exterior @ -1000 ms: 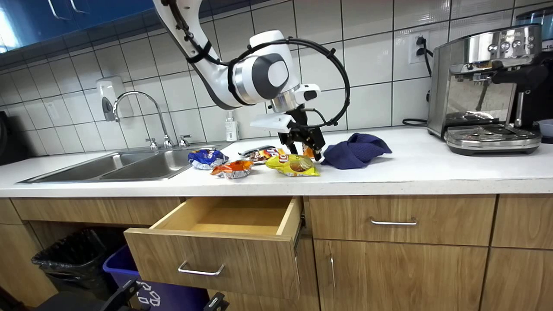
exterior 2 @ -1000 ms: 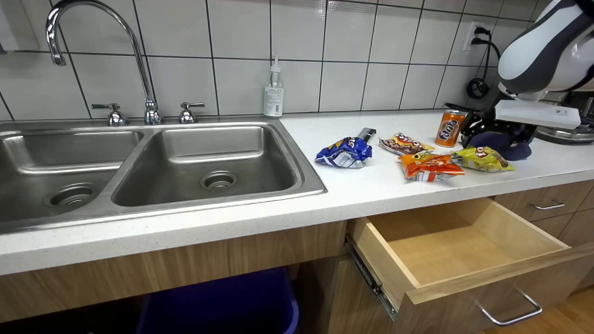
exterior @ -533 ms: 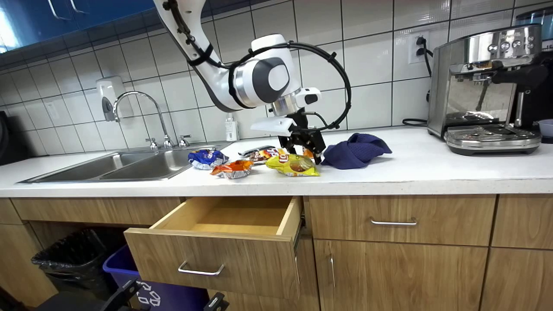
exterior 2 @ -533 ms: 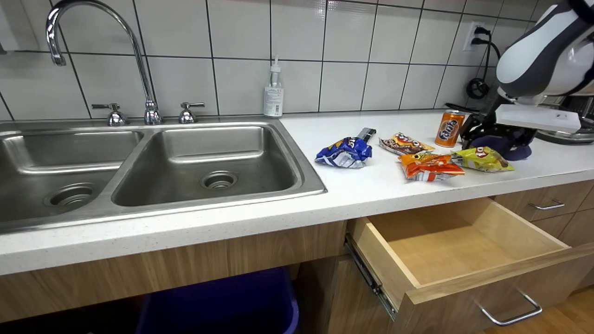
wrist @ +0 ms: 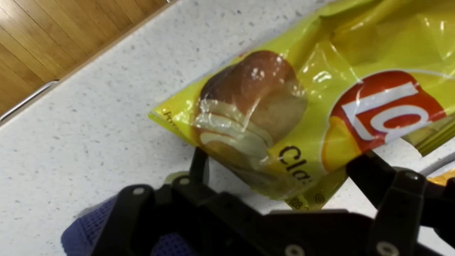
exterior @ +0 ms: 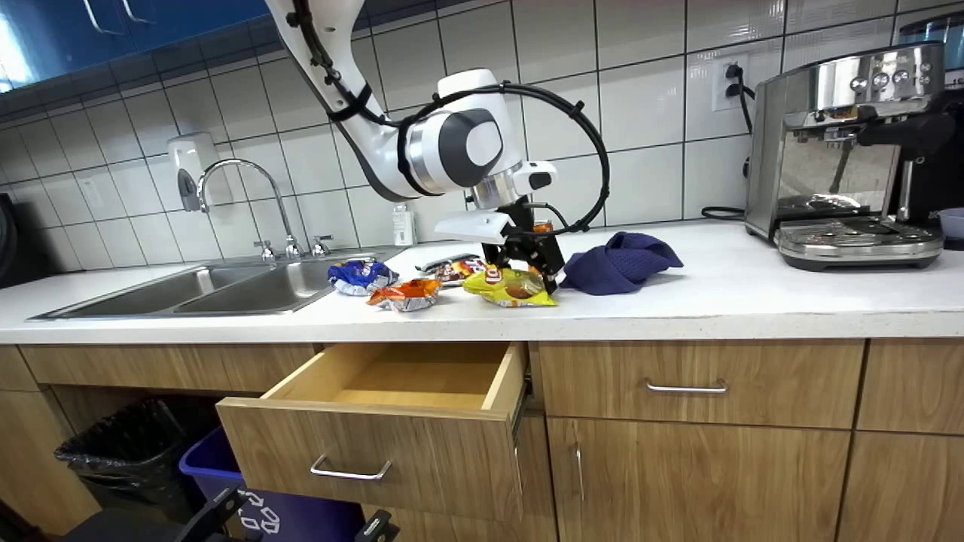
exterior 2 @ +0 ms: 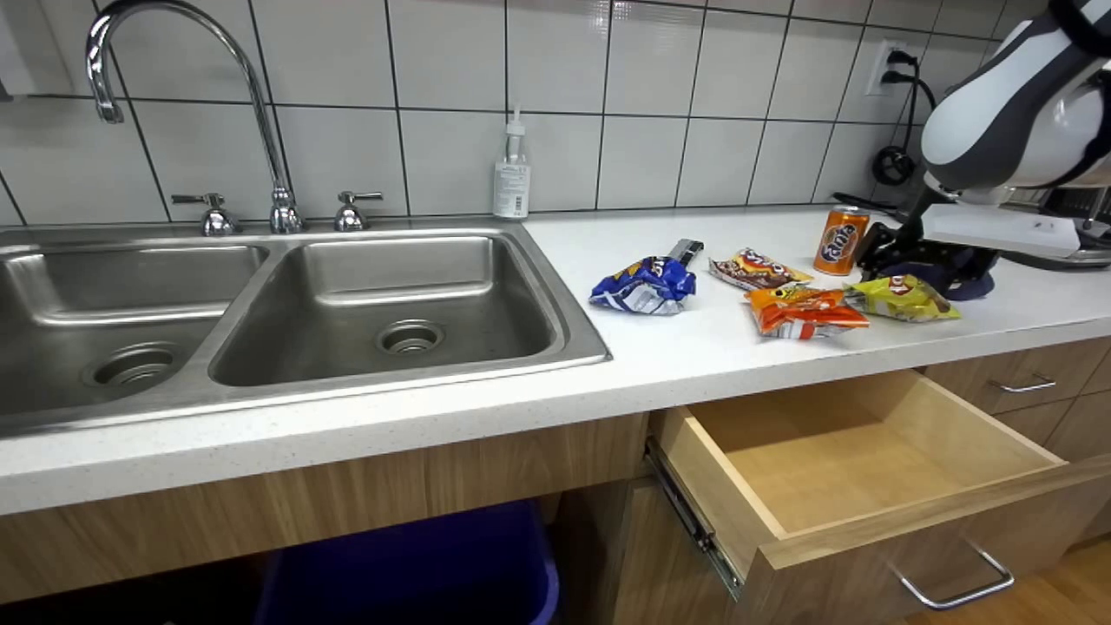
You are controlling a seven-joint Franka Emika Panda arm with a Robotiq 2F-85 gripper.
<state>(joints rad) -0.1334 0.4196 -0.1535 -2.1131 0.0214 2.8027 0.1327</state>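
Supporting the yellow chip bag [exterior: 514,288], which lies on its broad face, is the white counter [exterior: 715,301]. A pulled-out drawer [exterior: 376,433] projects below the bag. At the bag's edge, the pincer [wrist: 280,158] stands wide, apparently spread to leave room for the bag between its jaws; contact cannot be judged. Beside the bag rests a crumpled navy cloth [exterior: 621,263]; behind the bag, an orange can [exterior 2: 840,241] stands upright.

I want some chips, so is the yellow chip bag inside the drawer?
No, in an exterior view the yellow chip bag lies on the white counter, higher than the open drawer.
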